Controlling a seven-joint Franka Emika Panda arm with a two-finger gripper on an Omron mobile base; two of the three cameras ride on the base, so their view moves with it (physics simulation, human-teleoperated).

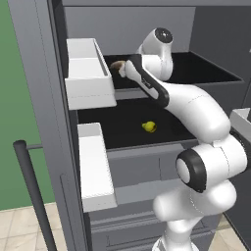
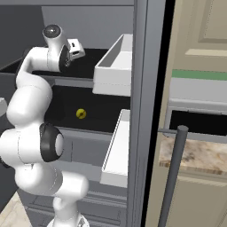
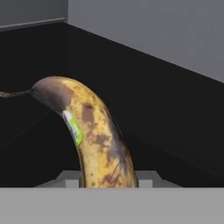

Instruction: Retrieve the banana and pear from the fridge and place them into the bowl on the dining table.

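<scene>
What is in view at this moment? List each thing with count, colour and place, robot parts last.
fridge: one, dark grey, doors open, in front of the robot.
shelves: two seen, black, inside the fridge, one above the other.
door bins: white, two on each open door, upper and lower.
banana: one, yellow mottled brown, dark tip, a small green sticker, on the upper shelf level, close before the hand camera.
pear: one, yellow-green, lying on the lower shelf.
fridge handle: dark grey rod on the open door, in the foreground.
stone counter: mottled beige-brown, beyond the right door.
arm: white with dark joints, reaching into the upper shelf.
gripper: one, by the banana; whether it grips is unclear.
</scene>
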